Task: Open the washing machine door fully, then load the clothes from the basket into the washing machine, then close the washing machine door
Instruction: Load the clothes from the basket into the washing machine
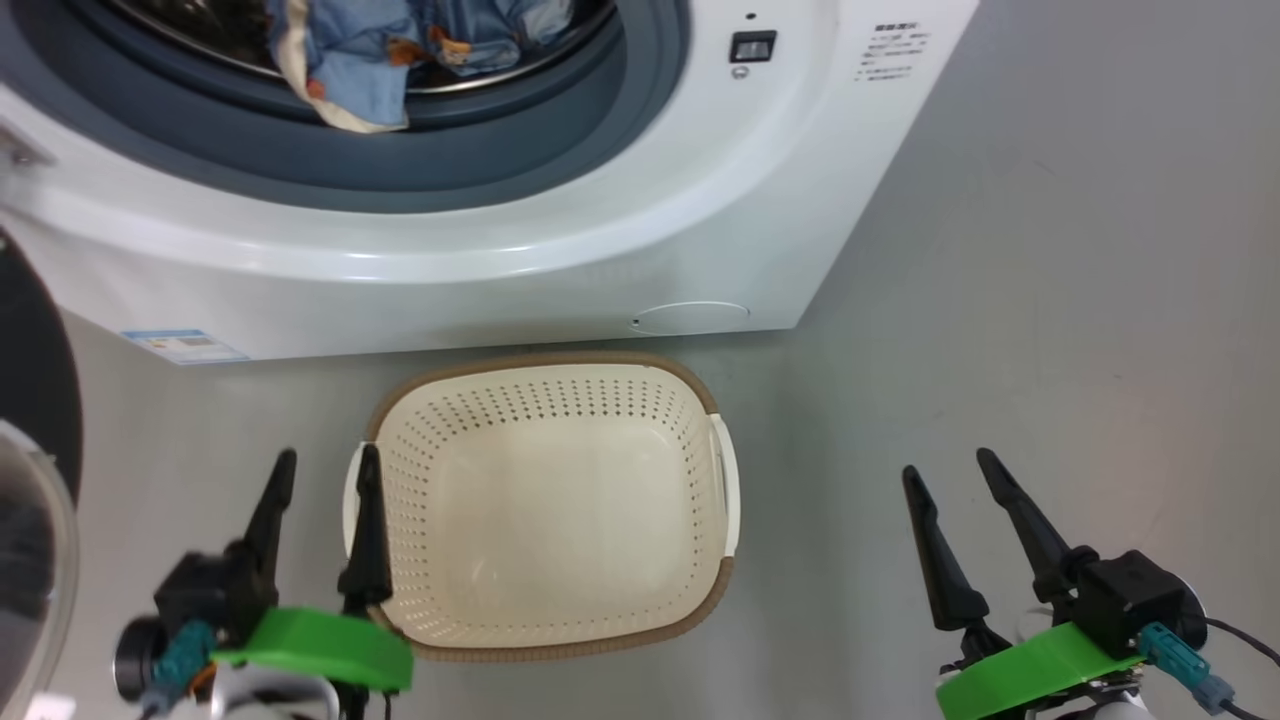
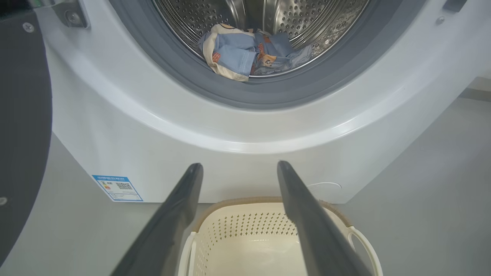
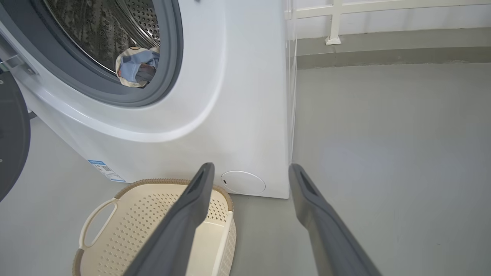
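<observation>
We see the washing machine (image 1: 600, 250) standing white and boxy on the grey floor (image 1: 1050, 350), its round opening facing us. The washing machine door (image 1: 35, 380) stands swung open at the left, where the head view catches its black rim and, below that, a part of its clear glass bulge; the left wrist view shows its dark grey inner face along the left edge. The clothes (image 1: 400, 50) lie inside the steel drum (image 2: 307, 19) at the bottom of its mouth, a crumpled light blue heap with small orange-brown prints, and 1 cream-edged fold hangs over the drum's front lip onto the grey-blue gasket (image 1: 450, 150). The basket (image 1: 540, 400) sits on the floor just in front of the machine, below the opening, and we see its bare cream bottom and perforated walls. A blue label sticker (image 1: 185, 346) is on the machine's lower left corner, and a round cover (image 1: 690, 317) is low on its front near the right corner. The left gripper (image 1: 328, 455) hovers at the basket's left side with its 2 dark fingers spread wide and nothing between them; 1 finger crosses the basket's left edge in the head view, and we cannot tell whether it touches. The right gripper (image 1: 948, 462) hangs over the floor, well apart from the basket on its right, also spread wide and holding nothing.
</observation>
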Robot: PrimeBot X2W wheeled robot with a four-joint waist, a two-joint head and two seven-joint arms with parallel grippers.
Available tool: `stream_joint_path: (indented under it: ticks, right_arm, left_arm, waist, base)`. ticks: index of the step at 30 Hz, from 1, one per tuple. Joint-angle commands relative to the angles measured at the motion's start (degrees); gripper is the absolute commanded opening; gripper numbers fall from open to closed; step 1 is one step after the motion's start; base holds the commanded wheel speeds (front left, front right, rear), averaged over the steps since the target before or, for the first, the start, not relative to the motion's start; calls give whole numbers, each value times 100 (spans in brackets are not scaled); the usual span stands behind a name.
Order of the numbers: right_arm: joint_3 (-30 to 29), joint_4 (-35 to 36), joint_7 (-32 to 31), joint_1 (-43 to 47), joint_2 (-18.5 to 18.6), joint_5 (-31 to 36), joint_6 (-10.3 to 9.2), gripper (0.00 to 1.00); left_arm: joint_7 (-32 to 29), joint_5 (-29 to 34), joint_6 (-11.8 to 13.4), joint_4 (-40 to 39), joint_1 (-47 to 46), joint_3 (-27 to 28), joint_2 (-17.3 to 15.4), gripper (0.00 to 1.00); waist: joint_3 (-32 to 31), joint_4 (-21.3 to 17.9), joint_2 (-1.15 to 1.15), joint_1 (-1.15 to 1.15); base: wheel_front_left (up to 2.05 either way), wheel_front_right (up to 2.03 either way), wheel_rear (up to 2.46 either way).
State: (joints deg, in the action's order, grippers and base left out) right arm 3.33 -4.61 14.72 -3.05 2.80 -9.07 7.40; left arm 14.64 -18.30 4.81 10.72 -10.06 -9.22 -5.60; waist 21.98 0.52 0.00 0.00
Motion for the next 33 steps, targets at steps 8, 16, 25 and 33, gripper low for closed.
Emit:
stream_joint_path:
  ticks: [8,16,25,33]
  right_arm:
    - [53,281,28,195,18,197,9,100]
    - [83,314,28,147,34,209,9,100]
    - [241,298,28,-58,14,118,9,100]
    - [473,266,28,-236,10,-291,9,100]
  left_arm:
    - [36,47,-57,-540,549,457,-2,100]
    - [36,44,-184,-679,506,630,18,100]
    - [-184,13,-446,-363,-402,689,-369,100]
    - [-717,-13,-535,17,-1526,809,-835,100]
  waist:
    - [-76,117,0,0]
    - [22,8,0,0]
    - [365,-401,0,0]
    - [693,-989,0,0]
  base:
    - [0,0,0]
    - [0,0,0]
    - [0,0,0]
    - [0,0,0]
